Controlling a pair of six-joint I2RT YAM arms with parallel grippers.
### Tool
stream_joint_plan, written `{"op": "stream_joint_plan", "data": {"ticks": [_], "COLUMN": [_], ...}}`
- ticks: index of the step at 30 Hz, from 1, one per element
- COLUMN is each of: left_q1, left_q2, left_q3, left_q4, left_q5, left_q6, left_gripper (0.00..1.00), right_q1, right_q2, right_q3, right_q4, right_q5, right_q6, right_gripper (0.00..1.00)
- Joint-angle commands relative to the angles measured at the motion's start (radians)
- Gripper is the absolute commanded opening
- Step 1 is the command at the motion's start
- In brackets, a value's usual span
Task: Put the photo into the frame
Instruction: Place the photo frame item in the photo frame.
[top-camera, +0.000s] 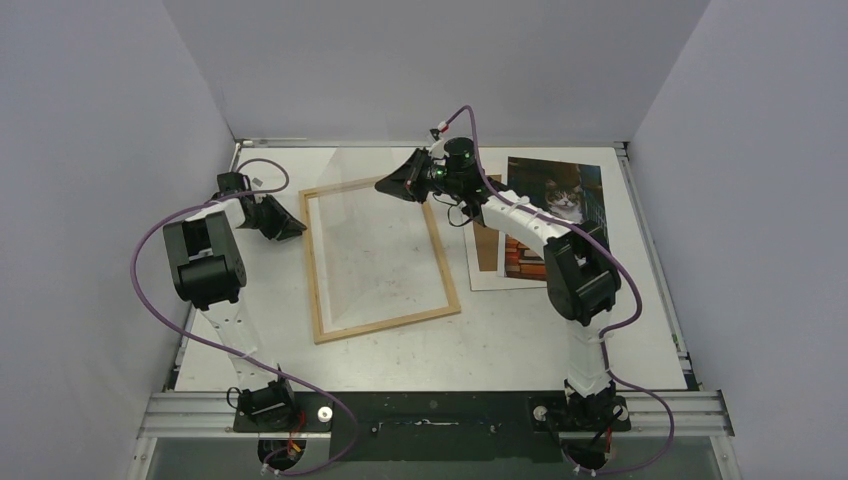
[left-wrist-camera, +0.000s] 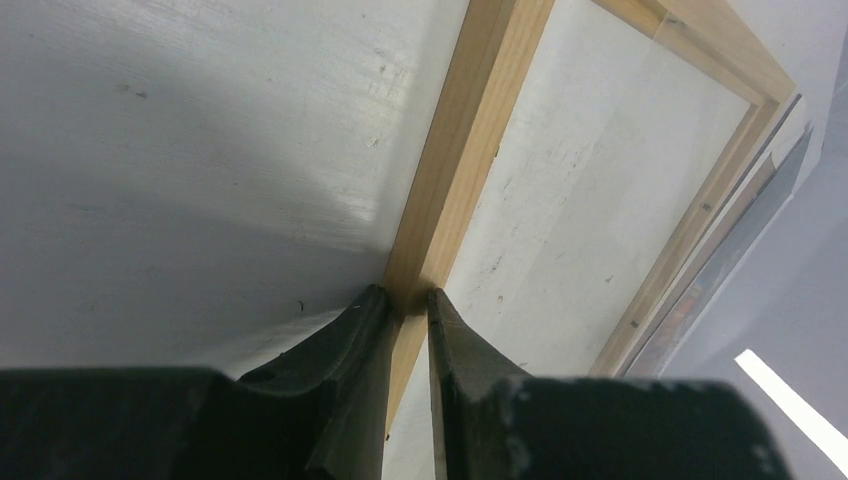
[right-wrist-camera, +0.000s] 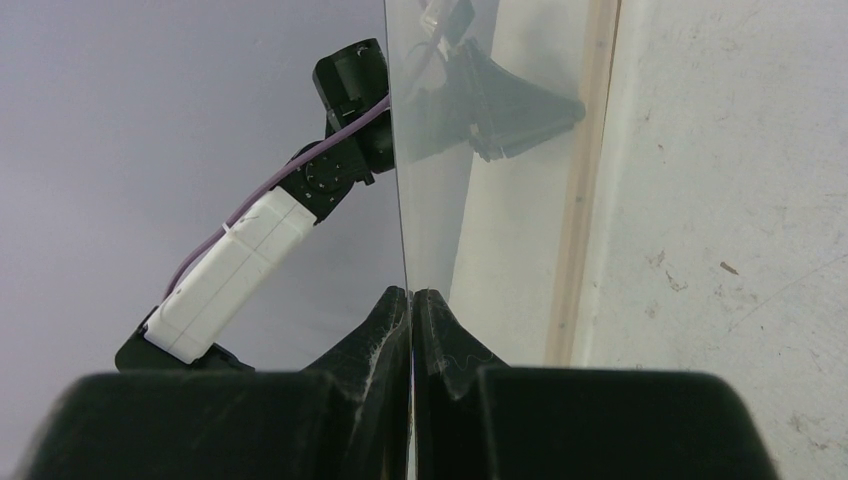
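The light-wood frame (top-camera: 390, 322) lies flat in the middle of the table. My left gripper (top-camera: 300, 228) is at its left rail. In the left wrist view its fingers (left-wrist-camera: 455, 340) are on both sides of that rail (left-wrist-camera: 470, 150), and the left gripper (left-wrist-camera: 408, 295) is closing on it. My right gripper (top-camera: 382, 185) is shut on the top edge of a clear pane (top-camera: 370, 220). The pane stands tilted up out of the frame. In the right wrist view the right gripper (right-wrist-camera: 411, 293) pinches the thin pane (right-wrist-camera: 470, 200). The cat photo (top-camera: 565, 195) lies to the right, partly under the right arm.
A brown backing board (top-camera: 487, 250) lies beside the photo's left edge, partly under it. Grey walls close in the table on the left, back and right. The right arm's forearm crosses above the photo.
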Motion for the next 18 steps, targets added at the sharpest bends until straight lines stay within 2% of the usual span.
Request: {"op": "stream_joint_plan", "data": {"ticks": [1, 9, 18], "left_q1": [-0.015, -0.015, -0.015], "left_q2": [0.026, 0.031, 0.033], "left_q3": [0.011, 0.005, 0.006], "left_q4": [0.002, -0.001, -0.002], "left_q5": [-0.026, -0.029, -0.023], "left_q6": [0.018, 0.027, 0.027], "left_gripper": [0.14, 0.09, 0.06], "right_q1": [0.005, 0.008, 0.016], "right_q2": [0.001, 0.016, 0.04], "right_q3": [0.006, 0.007, 0.011], "right_q4": [0.092, 0.124, 0.06], "right_q5": [-0.002, 0.005, 0.014], "right_q6": [0.055, 0.119, 0.056], "right_gripper": [0.0, 0.0, 0.0]}}
